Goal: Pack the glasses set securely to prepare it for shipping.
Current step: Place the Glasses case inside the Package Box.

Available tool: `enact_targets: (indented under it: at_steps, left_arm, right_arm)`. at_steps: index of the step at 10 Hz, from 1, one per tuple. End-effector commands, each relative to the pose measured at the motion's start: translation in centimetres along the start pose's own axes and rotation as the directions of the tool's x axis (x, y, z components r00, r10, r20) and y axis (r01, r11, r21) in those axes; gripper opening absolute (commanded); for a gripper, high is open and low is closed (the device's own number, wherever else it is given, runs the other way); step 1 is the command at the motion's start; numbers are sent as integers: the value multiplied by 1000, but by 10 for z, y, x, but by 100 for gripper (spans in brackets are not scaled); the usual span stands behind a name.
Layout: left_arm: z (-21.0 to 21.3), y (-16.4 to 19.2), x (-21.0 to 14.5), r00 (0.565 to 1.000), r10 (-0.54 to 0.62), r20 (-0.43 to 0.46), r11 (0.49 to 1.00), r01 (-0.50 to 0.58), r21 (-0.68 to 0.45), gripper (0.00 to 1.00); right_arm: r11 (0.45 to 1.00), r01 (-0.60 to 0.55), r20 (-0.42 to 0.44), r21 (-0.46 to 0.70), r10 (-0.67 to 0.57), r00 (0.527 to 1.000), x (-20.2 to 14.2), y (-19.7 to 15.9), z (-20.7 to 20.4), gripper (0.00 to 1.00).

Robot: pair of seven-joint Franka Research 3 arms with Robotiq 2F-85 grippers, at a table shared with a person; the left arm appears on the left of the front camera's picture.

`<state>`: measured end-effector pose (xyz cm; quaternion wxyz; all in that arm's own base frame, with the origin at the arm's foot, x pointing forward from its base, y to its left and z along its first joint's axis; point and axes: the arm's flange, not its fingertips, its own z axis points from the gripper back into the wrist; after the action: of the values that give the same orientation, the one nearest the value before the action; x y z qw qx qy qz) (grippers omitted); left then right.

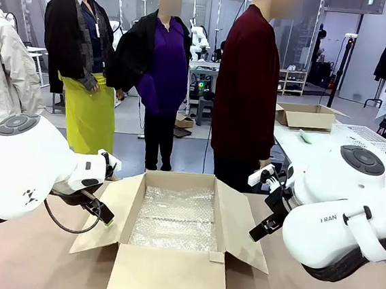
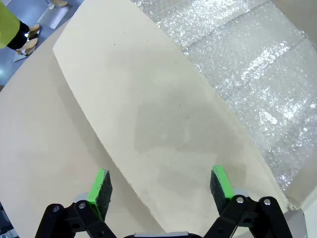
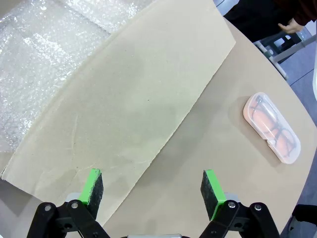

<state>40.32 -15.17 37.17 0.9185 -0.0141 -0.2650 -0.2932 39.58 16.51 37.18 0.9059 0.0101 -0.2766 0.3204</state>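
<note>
Left tool [image 2: 161,186] released, holding nothing, over left flap [image 2: 163,114] | cardboard box [image 1: 166,278] open at middle of desk [image 1: 25,258], bubble wrap [image 1: 175,218] lining its floor | right tool [image 3: 151,191] released, empty, over right flap [image 3: 133,109] edge | pale pink case [image 3: 271,127] with spectacles flat on desk, apart from that flap, near desk's rounded edge

Box: one [image 1: 166,278], cardboard, open.
Flaps: three plain to see; perhaps a fourth at the far side, hard to tell.
Wrap: one bubble sheet [image 1: 175,218] in the box.
Case: one, pink [image 3: 271,127], one pair of spectacles inside.
Claws: two, left claw [image 2: 161,184] and right claw [image 3: 152,186].
Pads: two green ones [image 2: 100,186] per claw, four in all.
Person: one [image 1: 247,88] at the tabletop [image 1: 18,257].
</note>
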Motion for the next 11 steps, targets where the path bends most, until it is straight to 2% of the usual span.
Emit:
enact_targets:
  at_steps: [1, 3, 4, 6, 9, 11]
  left_arm:
    - [0, 0, 0, 1000, 1, 0, 1000, -1, 0, 100]
    - [0, 0, 0, 1000, 0, 0, 1000, 0, 0, 100]
    - [13, 2, 4, 1000, -13, -8, 1000, 13, 8, 100]
    - [49, 16, 14, 1000, 19, -8, 994, -20, -105, 100]
    - [81, 26, 14, 999, 26, -22, 966, -31, -257, 100]
    - [108, 41, 7, 1000, 29, 3, 916, -26, -400, 100]
  right_arm:
    - [1000, 1, 0, 1, -1, 1000, 0, 0, 0, 100]
    - [1000, 0, 0, 0, 0, 1000, 0, 0, 0, 100]
    - [999, 33, -3, 12, -33, 999, 11, -8, 15, 100]
    - [991, 113, -15, 77, -112, 994, 27, -27, 48, 100]
    - [975, 157, -23, 157, -155, 988, 34, -46, 76, 100]
    - [962, 194, -16, 190, -195, 981, 30, -58, 96, 100]
